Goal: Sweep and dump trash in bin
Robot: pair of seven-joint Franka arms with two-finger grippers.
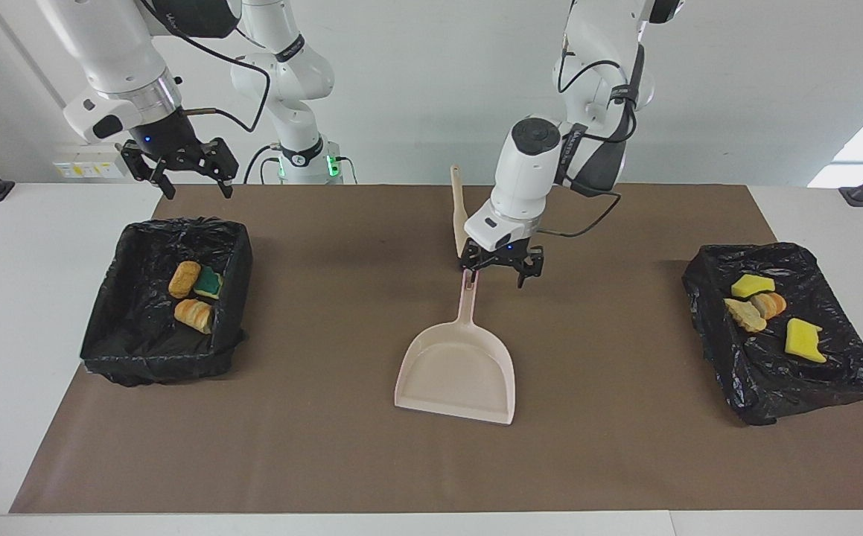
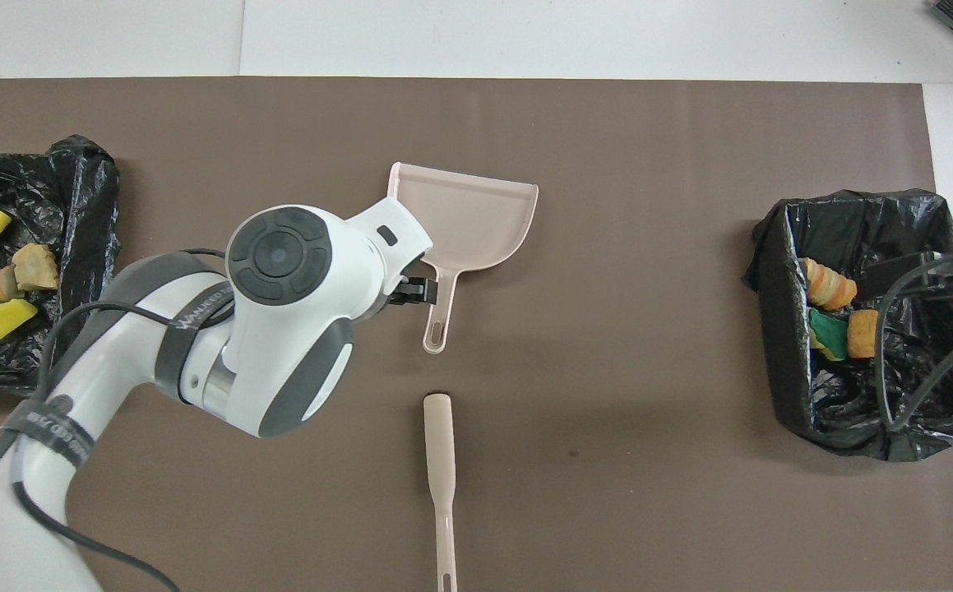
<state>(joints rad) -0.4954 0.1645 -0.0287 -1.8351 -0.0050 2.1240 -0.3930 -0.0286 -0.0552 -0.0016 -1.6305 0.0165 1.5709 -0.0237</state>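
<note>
The pink dustpan point(image 1: 457, 368) lies flat on the brown mat point(image 1: 312, 447), its handle point(image 1: 468, 298) pointing toward the robots. My left gripper point(image 1: 497, 269) hangs open just above the handle's end, a little toward the left arm's end, holding nothing. The trash sits in two black-lined bins. One bin point(image 1: 115, 327), at the right arm's end, holds two bread pieces point(image 1: 184, 278) and a green sponge point(image 1: 209, 281). The other bin point(image 1: 796, 387) holds yellow sponges point(image 1: 803, 340) and bread point(image 1: 755, 309). My right gripper point(image 1: 182, 175) waits open, raised over the first bin.
A pink brush stick point(image 2: 439, 460) lies on the mat nearer to the robots than the dustpan point(image 2: 472, 218). White table point(image 1: 21, 246) borders the mat on all sides but the robots'.
</note>
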